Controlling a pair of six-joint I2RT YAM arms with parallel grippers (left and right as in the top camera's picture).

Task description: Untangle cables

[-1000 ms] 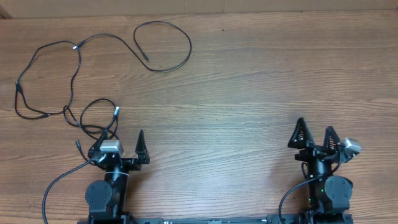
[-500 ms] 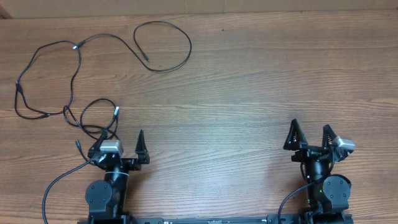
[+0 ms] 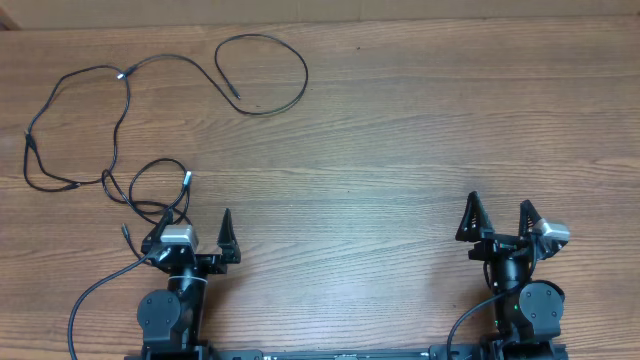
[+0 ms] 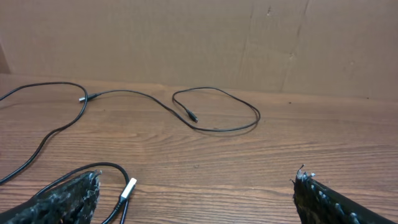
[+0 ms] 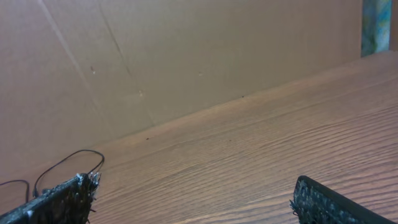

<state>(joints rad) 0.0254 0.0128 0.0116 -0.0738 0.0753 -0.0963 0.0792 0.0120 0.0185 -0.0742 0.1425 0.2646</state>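
Thin black cables (image 3: 118,100) lie at the table's far left: a large loop (image 3: 290,62) at the back, a long strand to the left, and a small loop with a silvery plug (image 3: 187,179) just ahead of my left gripper (image 3: 196,222). That gripper is open and empty; its wrist view shows the plug (image 4: 129,188) by the left finger and the back loop (image 4: 249,115). My right gripper (image 3: 498,212) is open and empty at the front right, far from the cables; its wrist view shows only a bit of loop (image 5: 74,158).
A brown cardboard wall (image 4: 205,40) runs along the table's far edge. Thick black arm cables (image 3: 95,290) curl beside the left base at the front edge. The wooden table (image 3: 420,130) spreads between the arms.
My right gripper has shifted slightly left and toward the front, then settled. The left arm and the cables have not moved.
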